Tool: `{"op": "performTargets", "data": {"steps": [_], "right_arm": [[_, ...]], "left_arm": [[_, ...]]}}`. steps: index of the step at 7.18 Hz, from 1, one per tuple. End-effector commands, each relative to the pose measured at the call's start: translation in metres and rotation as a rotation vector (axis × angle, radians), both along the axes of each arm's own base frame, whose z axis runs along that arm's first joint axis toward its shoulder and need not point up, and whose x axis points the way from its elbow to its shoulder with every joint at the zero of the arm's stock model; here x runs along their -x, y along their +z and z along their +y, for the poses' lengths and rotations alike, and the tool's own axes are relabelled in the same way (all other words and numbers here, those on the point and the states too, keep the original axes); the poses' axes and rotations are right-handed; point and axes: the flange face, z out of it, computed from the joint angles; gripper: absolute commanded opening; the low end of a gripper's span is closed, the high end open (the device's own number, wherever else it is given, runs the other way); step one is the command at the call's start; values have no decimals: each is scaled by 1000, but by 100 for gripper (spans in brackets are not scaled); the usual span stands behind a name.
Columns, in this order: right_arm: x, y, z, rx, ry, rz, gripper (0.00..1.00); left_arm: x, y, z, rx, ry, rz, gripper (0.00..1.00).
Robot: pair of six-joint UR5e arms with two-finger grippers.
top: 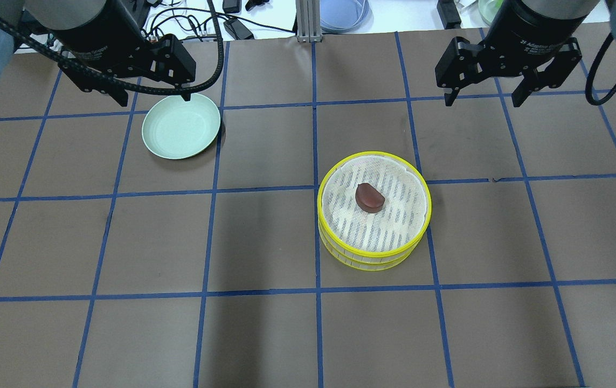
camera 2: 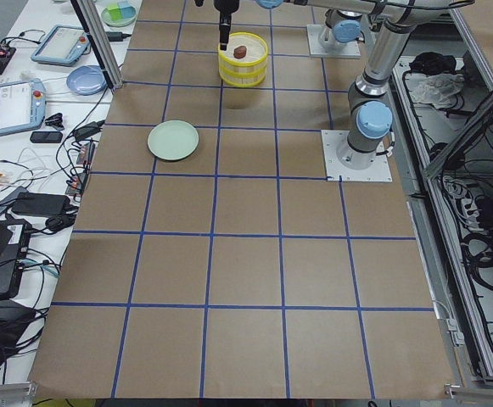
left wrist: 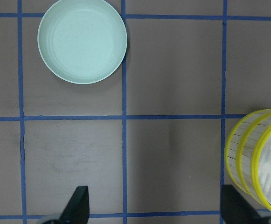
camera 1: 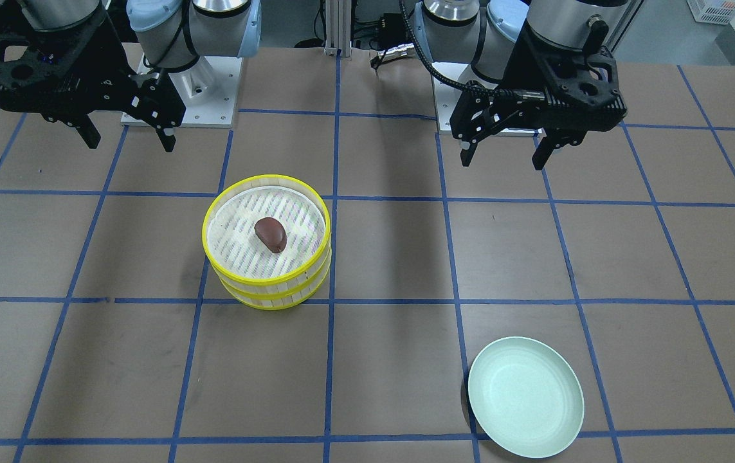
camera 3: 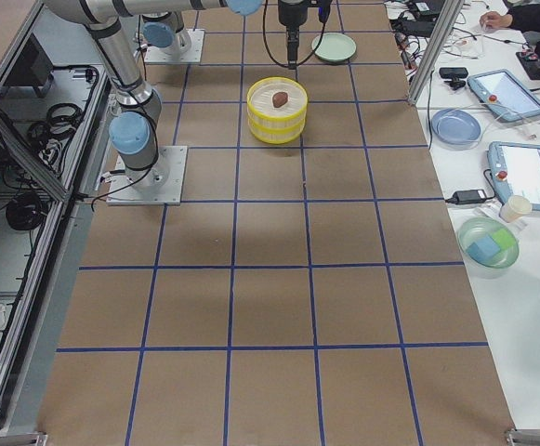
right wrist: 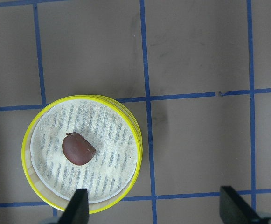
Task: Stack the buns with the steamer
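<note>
Two yellow-rimmed steamer tiers (top: 374, 252) stand stacked on the table; they also show in the front view (camera 1: 267, 286) and the right wrist view (right wrist: 135, 140). The dark reddish-brown bun (top: 369, 197) lies in the top tier, also seen in the front view (camera 1: 271, 234) and the right wrist view (right wrist: 78, 149). The cream-white bun is hidden. My left gripper (top: 151, 99) is open and empty, high above the bare table between the green plate and the steamer. My right gripper (top: 484, 97) is open and empty, high and beyond the steamer.
An empty pale green plate (top: 181, 127) lies on the table's left half, also in the left wrist view (left wrist: 82, 41). Blue tape lines grid the brown table. Tablets, cables and bowls lie on the side benches beyond the table's far edge.
</note>
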Motion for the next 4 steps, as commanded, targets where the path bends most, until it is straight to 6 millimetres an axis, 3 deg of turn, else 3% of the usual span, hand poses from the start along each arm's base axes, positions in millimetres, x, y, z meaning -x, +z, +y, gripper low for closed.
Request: {"op": "performTargets", "data": {"steps": [1,4], "right_arm": [[0,-2,5,-4,-2,1,100],[0,-2,5,-4,-2,4,100]], "left_arm": [[-7,-3,1,-16,-6,-26,100],[-12,-6,3,-42,2,-35,100]]}}
